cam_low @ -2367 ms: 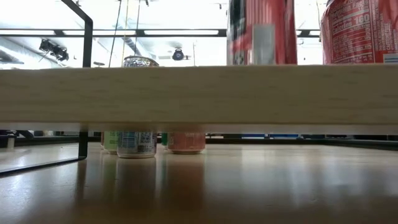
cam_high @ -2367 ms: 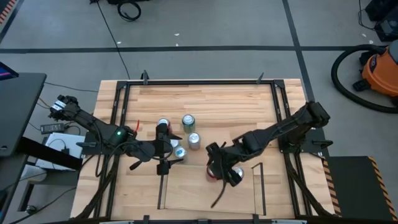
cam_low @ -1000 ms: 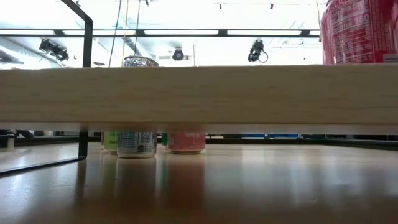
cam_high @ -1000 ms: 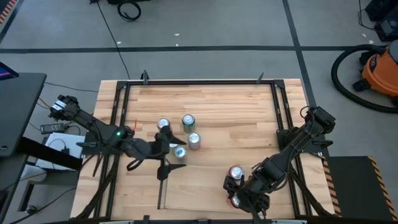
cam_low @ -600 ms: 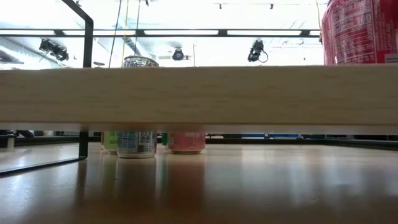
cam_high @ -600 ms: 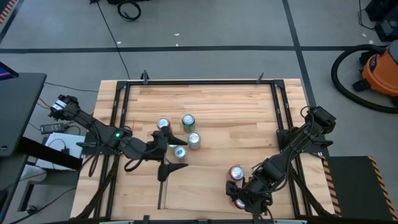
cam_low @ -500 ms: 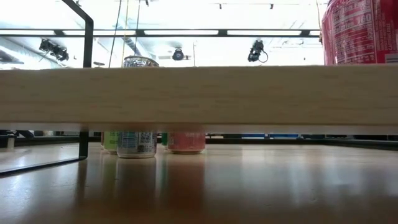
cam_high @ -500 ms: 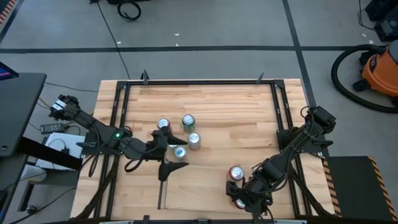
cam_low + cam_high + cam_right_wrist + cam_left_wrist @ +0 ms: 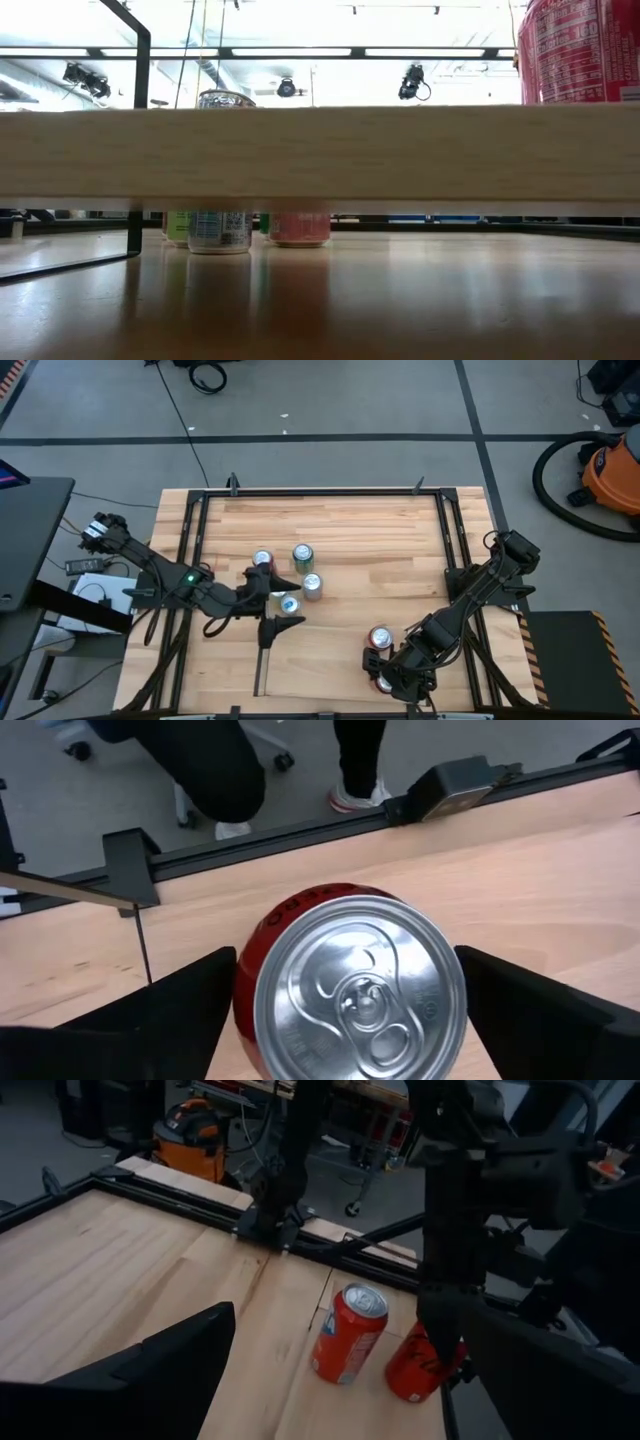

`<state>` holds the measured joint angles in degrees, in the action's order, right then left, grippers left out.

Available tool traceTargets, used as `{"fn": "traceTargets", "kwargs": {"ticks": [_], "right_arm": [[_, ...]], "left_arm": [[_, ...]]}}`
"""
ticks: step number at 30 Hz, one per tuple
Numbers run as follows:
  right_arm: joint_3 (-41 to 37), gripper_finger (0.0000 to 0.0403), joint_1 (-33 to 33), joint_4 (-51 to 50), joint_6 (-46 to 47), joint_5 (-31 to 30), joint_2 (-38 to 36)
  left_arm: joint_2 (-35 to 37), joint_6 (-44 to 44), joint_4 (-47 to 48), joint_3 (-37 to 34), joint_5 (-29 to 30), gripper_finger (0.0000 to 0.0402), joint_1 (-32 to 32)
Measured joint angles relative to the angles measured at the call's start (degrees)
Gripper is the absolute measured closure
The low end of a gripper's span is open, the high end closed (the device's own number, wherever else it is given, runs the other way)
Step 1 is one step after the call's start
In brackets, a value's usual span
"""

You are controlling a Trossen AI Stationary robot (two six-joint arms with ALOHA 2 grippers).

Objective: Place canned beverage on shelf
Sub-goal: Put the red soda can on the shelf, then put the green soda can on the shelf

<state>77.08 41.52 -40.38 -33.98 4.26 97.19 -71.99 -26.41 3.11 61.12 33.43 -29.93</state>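
The shelf (image 9: pixel 320 660) is a small light-wood board with thin black rails, lying at the table's near middle; the low view shows its front edge (image 9: pixel 320 155). Two red cans stand upright on it: one (image 9: pixel 380 638) free, the other (image 9: pixel 350 990) at the near right. My right gripper (image 9: pixel 386 680) points steeply down over that second can, open, one finger on either side of its silver top. My left gripper (image 9: pixel 285 607) hovers open near the shelf's far left corner, beside a blue-and-white can (image 9: pixel 290 603), holding nothing.
Four more cans stand on the tabletop beyond the shelf: a red one (image 9: pixel 263 560), a green one, a light-green one and a silver one (image 9: pixel 312 586). A black frame (image 9: pixel 320 492) rims the table. A person's legs (image 9: pixel 220 770) show beyond the near edge.
My left gripper has rolled about its own pointing line while staying in place, still open. My right gripper has moved the near red can toward the near right and let go of it, and the other red can stands where it was.
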Motion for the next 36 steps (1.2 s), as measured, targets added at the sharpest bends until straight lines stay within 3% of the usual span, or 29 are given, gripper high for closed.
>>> {"fn": "traceTargets", "kwargs": {"ticks": [5,25,36], "right_arm": [[0.15,0.0005,0.00,1.18,-0.13,-0.20,-0.09],[2.36,0.0005,0.67,-1.69,4.35,-2.09,-1.79],[2.40,0.0005,-2.26,-0.53,6.48,-10.44,-10.23]], "left_arm": [[-0.27,0.07,0.26,0.00,0.01,0.0002,0.23],[-0.44,1.25,1.79,0.00,0.02,0.0002,0.46],[-1.58,1.56,2.33,0.00,3.80,0.0002,0.84]]}}
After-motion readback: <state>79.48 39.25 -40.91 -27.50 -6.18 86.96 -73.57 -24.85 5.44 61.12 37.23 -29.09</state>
